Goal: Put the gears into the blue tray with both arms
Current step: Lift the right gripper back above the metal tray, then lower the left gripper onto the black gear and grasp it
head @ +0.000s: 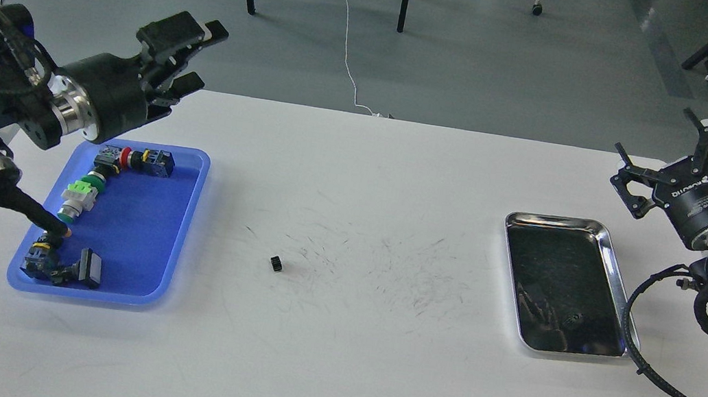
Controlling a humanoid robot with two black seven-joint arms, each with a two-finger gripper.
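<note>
One tiny black gear [276, 263] lies on the white table, between the two trays and nearer the blue one. A second small dark gear [573, 318] seems to lie inside the steel tray near its front. The blue tray [142, 224] sits at the left and holds several push-button switches. My left gripper [202, 58] hovers above the blue tray's far edge, open and holding nothing. Past the steel tray's far right corner, my right gripper [666, 147] is raised off the table, open and holding nothing.
The shiny steel tray [618, 291] with a dark inside stands at the right. Push-button switches [134, 159] line the blue tray's left and far sides. My right arm's black cable [634, 349] loops down beside the steel tray's right rim. The table's far edge runs behind both grippers.
</note>
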